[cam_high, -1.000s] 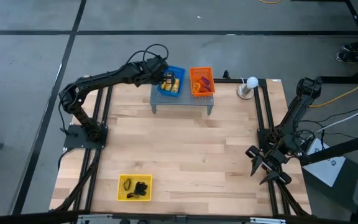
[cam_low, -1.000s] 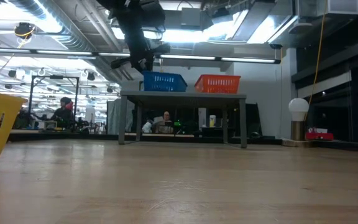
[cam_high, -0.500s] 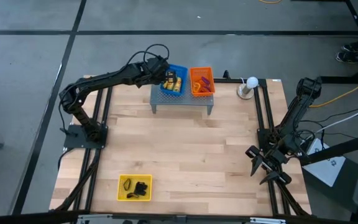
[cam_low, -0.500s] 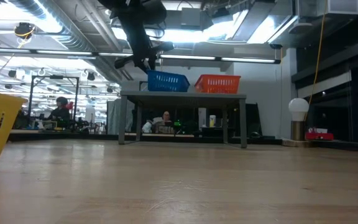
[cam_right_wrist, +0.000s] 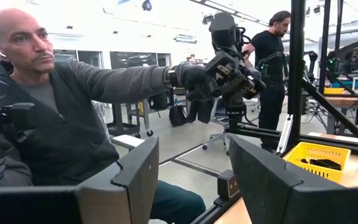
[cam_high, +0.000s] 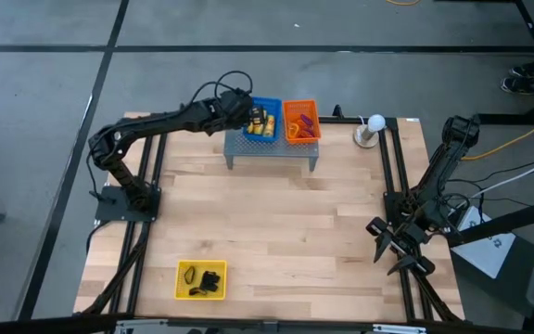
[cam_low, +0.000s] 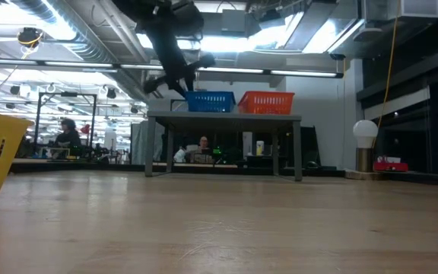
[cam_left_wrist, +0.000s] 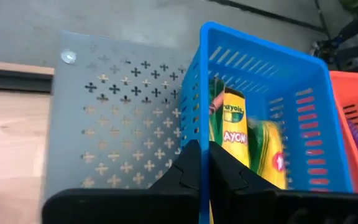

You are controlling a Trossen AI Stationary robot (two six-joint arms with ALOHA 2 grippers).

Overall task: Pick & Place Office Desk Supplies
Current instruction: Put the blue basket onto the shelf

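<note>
Baskets three (cam_high: 201, 279), yellow packets (cam_left_wrist: 240, 134) in blue, left end effector (cam_left_wrist: 204, 163) closed

Two dark, slender jointed arms with looping black cables, each ending in a black two-fingered gripper.

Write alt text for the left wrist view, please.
The left gripper, fingers shut, grips the near wall of the blue basket, which sits on a grey perforated shelf. Yellow crayon packets lie inside it; the orange basket shows beside it.
</note>
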